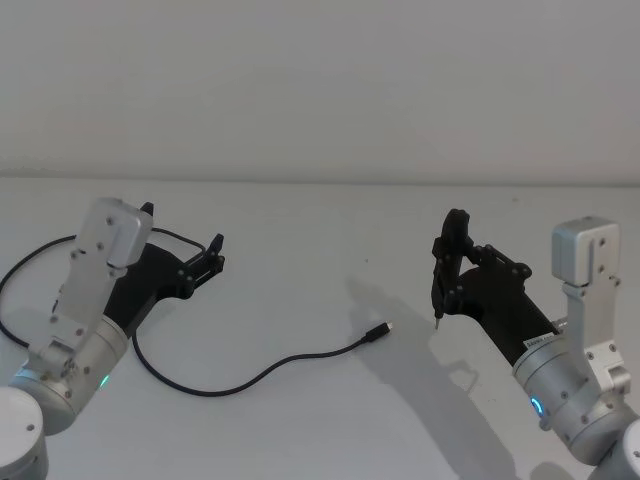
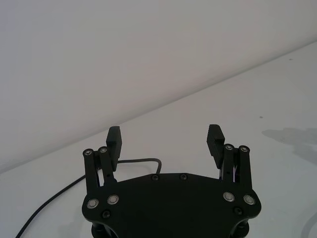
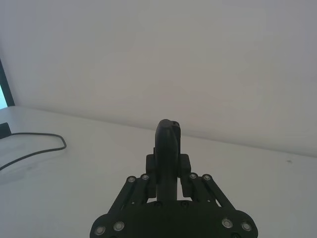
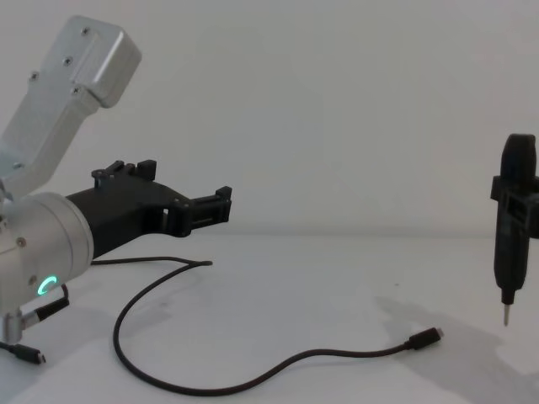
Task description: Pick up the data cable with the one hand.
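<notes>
The data cable (image 1: 250, 380) lies on the white table as a long black looping cord. Its small plug (image 1: 378, 333) with a silver tip rests near the table's middle, and the cord runs left and passes beneath my left arm. In the chest view the plug (image 4: 425, 338) lies flat on the table. My left gripper (image 1: 182, 225) hovers above the cable's left loop, open with nothing between its fingers (image 2: 214, 139). A stretch of the cable (image 2: 143, 161) shows just beyond them. My right gripper (image 1: 452, 285) is shut on a slim black upright tool (image 4: 514, 227), whose metal tip points down, right of the plug.
The table (image 1: 320, 220) is plain white with a white wall behind it. A second small plug end (image 4: 29, 353) lies near the base of my left arm. A dark object's edge (image 3: 4, 130) shows in the right wrist view beside a cable loop (image 3: 44, 148).
</notes>
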You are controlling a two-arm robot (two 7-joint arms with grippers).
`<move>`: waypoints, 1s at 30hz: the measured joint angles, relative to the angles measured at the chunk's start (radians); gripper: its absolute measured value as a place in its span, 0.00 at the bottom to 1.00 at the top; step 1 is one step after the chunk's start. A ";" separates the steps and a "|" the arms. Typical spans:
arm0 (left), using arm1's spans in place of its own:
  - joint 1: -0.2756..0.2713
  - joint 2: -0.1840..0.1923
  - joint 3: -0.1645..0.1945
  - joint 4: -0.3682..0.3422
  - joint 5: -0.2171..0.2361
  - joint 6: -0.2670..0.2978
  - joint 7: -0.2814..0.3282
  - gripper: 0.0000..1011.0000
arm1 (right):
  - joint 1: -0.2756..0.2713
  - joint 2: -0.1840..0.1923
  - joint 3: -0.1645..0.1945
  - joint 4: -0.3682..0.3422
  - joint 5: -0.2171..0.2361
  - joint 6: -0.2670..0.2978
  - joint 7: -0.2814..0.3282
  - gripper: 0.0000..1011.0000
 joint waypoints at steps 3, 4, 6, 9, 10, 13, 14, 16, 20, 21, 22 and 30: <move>0.000 0.000 0.000 0.000 0.000 0.000 0.000 0.99 | 0.000 0.000 0.000 0.000 0.000 0.000 0.000 0.27; 0.000 0.000 0.000 0.000 0.000 0.000 0.000 0.99 | 0.000 0.000 0.000 0.000 0.000 0.000 0.000 0.27; 0.000 0.000 0.000 0.000 0.000 0.000 0.000 0.99 | 0.000 0.000 0.000 0.000 0.000 0.000 0.000 0.27; 0.000 0.000 0.000 0.000 0.000 0.000 0.000 0.99 | 0.000 0.000 0.000 0.000 0.000 0.000 0.000 0.27; 0.000 0.000 0.000 0.000 0.000 0.000 0.000 0.99 | 0.000 0.000 0.000 0.000 0.000 0.000 0.000 0.27; 0.000 0.000 0.000 0.000 0.000 0.000 0.000 0.99 | 0.000 0.000 0.000 0.000 0.000 0.000 0.000 0.27; 0.000 0.000 0.000 0.000 0.000 0.000 0.000 0.99 | 0.000 0.000 0.000 0.000 0.000 0.000 0.000 0.27; 0.000 0.000 0.000 0.000 0.000 0.000 0.000 0.99 | 0.000 0.000 0.000 0.000 0.000 0.000 0.000 0.27; 0.000 0.000 0.000 0.000 0.000 0.000 0.000 0.99 | 0.000 0.000 0.000 0.000 0.000 0.000 0.000 0.27; 0.000 0.000 0.000 0.000 0.000 0.000 0.000 0.99 | 0.000 0.000 0.000 0.000 0.000 0.000 0.000 0.27; 0.000 0.000 0.000 0.000 0.000 0.000 0.000 0.99 | 0.000 0.000 0.000 0.000 0.000 0.000 0.000 0.27; 0.000 0.000 0.000 0.000 0.000 0.000 0.000 0.99 | 0.000 0.000 0.000 0.000 0.000 0.000 0.000 0.27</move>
